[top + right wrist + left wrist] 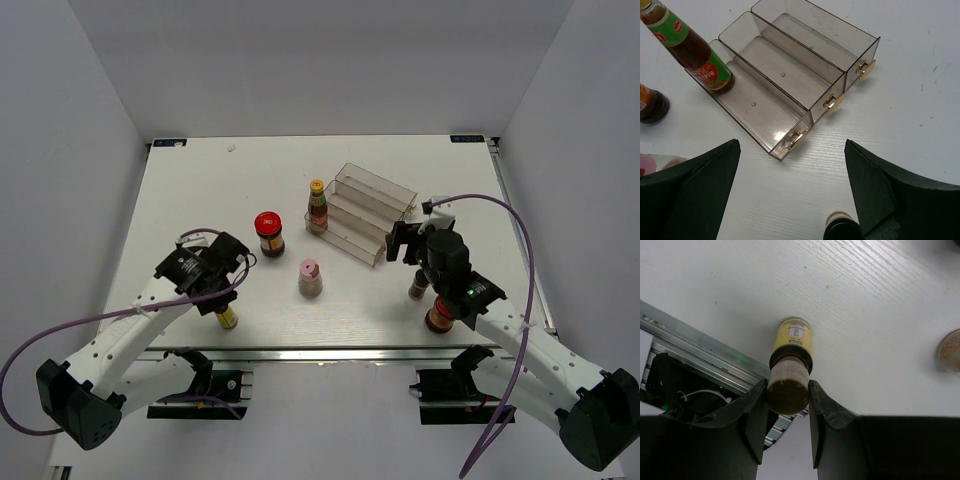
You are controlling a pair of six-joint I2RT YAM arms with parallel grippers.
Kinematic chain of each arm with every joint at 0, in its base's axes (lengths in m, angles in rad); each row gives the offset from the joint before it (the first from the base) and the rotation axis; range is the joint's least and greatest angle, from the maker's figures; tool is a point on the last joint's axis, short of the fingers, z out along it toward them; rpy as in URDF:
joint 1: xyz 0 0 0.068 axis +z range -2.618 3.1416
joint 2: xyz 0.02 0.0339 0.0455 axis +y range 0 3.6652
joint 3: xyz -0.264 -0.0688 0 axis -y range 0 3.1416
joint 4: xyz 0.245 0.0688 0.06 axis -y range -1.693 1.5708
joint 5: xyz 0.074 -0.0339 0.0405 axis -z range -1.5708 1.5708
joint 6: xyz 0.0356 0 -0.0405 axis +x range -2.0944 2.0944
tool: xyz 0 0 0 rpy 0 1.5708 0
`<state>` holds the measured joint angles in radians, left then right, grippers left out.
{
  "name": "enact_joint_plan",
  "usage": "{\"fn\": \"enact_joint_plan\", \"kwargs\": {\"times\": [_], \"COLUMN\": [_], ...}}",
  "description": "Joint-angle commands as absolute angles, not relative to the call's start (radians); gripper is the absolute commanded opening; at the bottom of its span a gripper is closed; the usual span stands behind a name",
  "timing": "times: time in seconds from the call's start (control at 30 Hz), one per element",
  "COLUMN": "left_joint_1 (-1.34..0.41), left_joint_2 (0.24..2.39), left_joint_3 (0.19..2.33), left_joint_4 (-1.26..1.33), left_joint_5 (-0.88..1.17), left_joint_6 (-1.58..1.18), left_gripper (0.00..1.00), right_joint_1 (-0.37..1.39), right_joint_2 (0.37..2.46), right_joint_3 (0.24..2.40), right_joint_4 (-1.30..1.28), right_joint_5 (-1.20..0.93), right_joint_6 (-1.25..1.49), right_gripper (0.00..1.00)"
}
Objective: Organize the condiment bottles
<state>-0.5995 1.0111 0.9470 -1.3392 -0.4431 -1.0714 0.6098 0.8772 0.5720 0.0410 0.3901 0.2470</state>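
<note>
We see a slim brown-and-yellow bottle point(792, 340) by the near edge of the white table point(200, 200), towards the left corner. The left gripper point(787, 390) pinches its brown end. The right gripper point(792, 200) has its jaws spread wide around nothing, just beside a clear plastic stepped rack point(790, 80). A yellow-capped red-labelled bottle point(318, 205) stands in the rack's lowest step.

no word, brand or number can be read for certain. the slim bottle point(692, 52) standing in the rack point(771, 66) wears a green neck label and a red-and-green body label, with pale lettering too blurred to make out. the yellow-ended bottle point(791, 347) carries a small white sticker with dark print, too fine to read. the label on the red-lidded jar point(269, 234) is illegible.
</note>
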Motion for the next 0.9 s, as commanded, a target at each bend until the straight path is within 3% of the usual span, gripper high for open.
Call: {"fn": "enact_joint_plan", "kwargs": {"times": [0.0, 0.1, 0.13, 0.17, 0.63, 0.87], "left_joint_1": [-0.597, -0.598, -0.598, -0.598, -0.598, -0.598], "left_joint_2": [1.015, 1.017, 1.014, 1.012, 0.991, 1.081], "left_joint_3": [0.953, 0.957, 0.96, 0.965, 1.261, 1.384], "left_joint_4": [-1.35, -1.353, -1.347, -1.341, -0.975, -0.784], "left_joint_5": [-0.431, -0.433, -0.423, -0.417, -0.426, -0.289], "left_joint_6": [-1.048, -1.048, -1.043, -1.026, -0.809, -0.675], "left_gripper": [0.37, 0.19, 0.07, 0.0, 0.0, 0.0], "right_joint_1": [0.612, 0.612, 0.612, 0.612, 0.611, 0.611], "right_joint_2": [0.862, 0.861, 0.859, 0.859, 0.853, 0.85], "right_joint_3": [0.565, 0.565, 0.566, 0.565, 0.561, 0.561], "right_joint_4": [0.083, 0.083, 0.083, 0.081, 0.087, 0.078], "right_joint_5": [0.429, 0.434, 0.433, 0.431, 0.463, 0.555], "right_joint_6": [0.239, 0.239, 0.239, 0.239, 0.236, 0.264], "right_gripper": [0.89, 0.89, 0.89, 0.89, 0.89, 0.89]}}
